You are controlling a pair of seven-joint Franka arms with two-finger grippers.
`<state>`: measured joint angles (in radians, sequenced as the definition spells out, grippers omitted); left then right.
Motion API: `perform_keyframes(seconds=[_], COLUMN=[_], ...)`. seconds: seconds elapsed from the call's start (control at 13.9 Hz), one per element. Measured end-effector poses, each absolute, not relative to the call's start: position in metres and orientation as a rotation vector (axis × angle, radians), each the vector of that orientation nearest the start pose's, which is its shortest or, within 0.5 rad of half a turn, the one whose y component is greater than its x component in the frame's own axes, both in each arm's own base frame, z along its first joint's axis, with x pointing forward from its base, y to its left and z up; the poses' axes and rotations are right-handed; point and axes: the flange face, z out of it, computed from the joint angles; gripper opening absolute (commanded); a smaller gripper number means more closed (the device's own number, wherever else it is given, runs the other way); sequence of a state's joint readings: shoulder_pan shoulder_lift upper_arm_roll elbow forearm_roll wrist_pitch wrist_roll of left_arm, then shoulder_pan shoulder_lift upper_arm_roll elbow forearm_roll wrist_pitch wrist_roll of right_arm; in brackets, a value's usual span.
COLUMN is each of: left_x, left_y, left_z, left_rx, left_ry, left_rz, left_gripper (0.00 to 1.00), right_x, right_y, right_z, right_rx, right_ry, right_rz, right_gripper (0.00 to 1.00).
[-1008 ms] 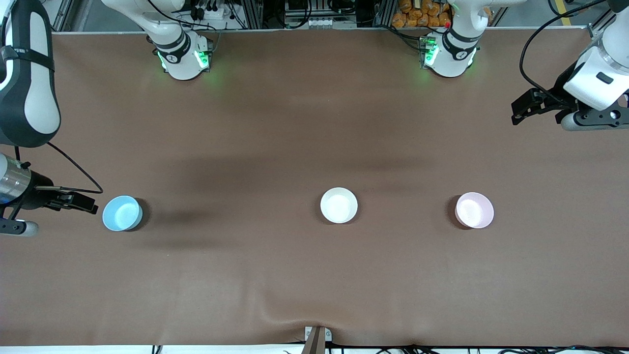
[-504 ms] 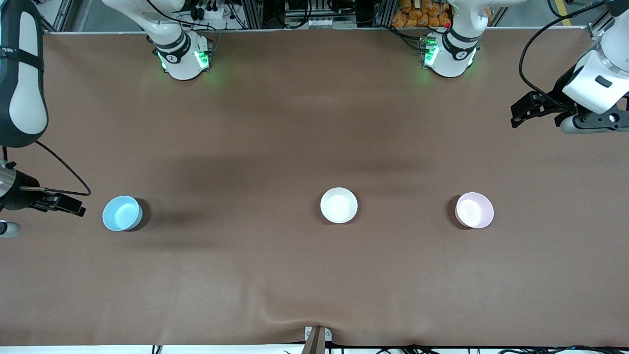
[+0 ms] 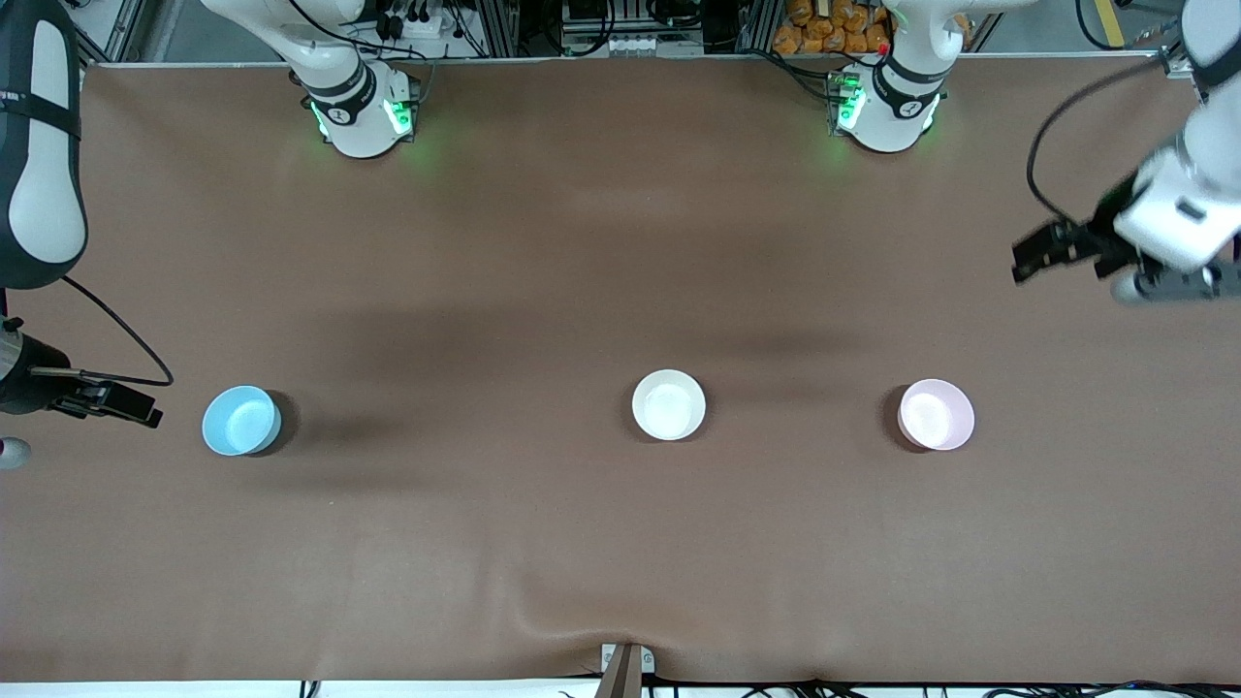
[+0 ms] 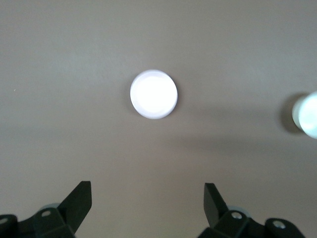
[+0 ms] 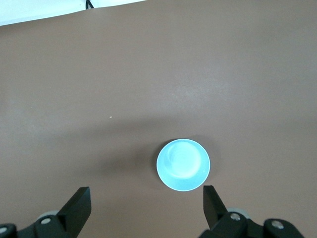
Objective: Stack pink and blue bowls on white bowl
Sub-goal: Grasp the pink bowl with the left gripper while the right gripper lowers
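Three bowls stand in a row on the brown table. The light blue bowl [image 3: 240, 420] is toward the right arm's end, the white bowl [image 3: 669, 404] in the middle, and the pale pink bowl [image 3: 936, 414] toward the left arm's end. My right gripper [image 3: 145, 411] is open and empty beside the blue bowl, at the table's end. In the right wrist view, the blue bowl [image 5: 183, 164] lies just ahead of the open gripper [image 5: 146, 201]. My left gripper [image 3: 1024, 260] is open and empty, over bare table. The left wrist view shows the open gripper [image 4: 147, 198], the pink bowl [image 4: 153, 94] washed out, and the white bowl [image 4: 307, 114] at the edge.
The two arm bases [image 3: 361, 114] [image 3: 884, 109] stand along the table's farthest edge. The brown cloth has a wrinkle [image 3: 572, 620] at the nearest edge, beside a small metal bracket [image 3: 625, 664].
My right gripper has drawn back from the blue bowl toward the table's end. My left gripper has shifted a little toward the pink bowl. The bowls have not moved.
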<state>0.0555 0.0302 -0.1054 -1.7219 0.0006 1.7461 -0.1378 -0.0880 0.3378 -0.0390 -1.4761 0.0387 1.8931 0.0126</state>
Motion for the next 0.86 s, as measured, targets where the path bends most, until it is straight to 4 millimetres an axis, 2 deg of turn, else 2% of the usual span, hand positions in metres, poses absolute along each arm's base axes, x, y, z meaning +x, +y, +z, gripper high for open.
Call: perform_keyframes(seconds=[0.14, 0.29, 0.43, 0.58, 0.72, 0.86], left_x=[0.601, 0.623, 0.633, 0.63, 0.624, 0.621], left_y=[-0.009, -0.006, -0.002, -0.001, 0.0, 0.01], left_z=[0.495, 0.432, 0.371, 0.32, 0.291, 0.276], left_rx=[-3.148, -3.158, -3.166, -3.172, -3.174, -3.173], left_ry=[-0.177, -0.186, -0.2, -0.207, -0.214, -0.239], left_rz=[0.028, 0.04, 0.004, -0.043, -0.045, -0.019], left_gripper=[1.0, 1.0, 1.0, 1.0, 1.0, 1.0], right_x=[0.667, 0.667, 0.667, 0.667, 0.665, 0.664], right_y=[-0.079, -0.078, -0.078, -0.078, -0.078, -0.077], right_z=[0.492, 0.492, 0.492, 0.492, 0.49, 0.487], right_rx=[-3.111, -3.11, -3.11, -3.11, -3.11, -3.11], right_ry=[0.231, 0.229, 0.228, 0.229, 0.229, 0.227], right_rz=[-0.126, -0.126, -0.126, -0.123, -0.102, -0.073], right_gripper=[1.0, 1.0, 1.0, 1.0, 1.0, 1.0])
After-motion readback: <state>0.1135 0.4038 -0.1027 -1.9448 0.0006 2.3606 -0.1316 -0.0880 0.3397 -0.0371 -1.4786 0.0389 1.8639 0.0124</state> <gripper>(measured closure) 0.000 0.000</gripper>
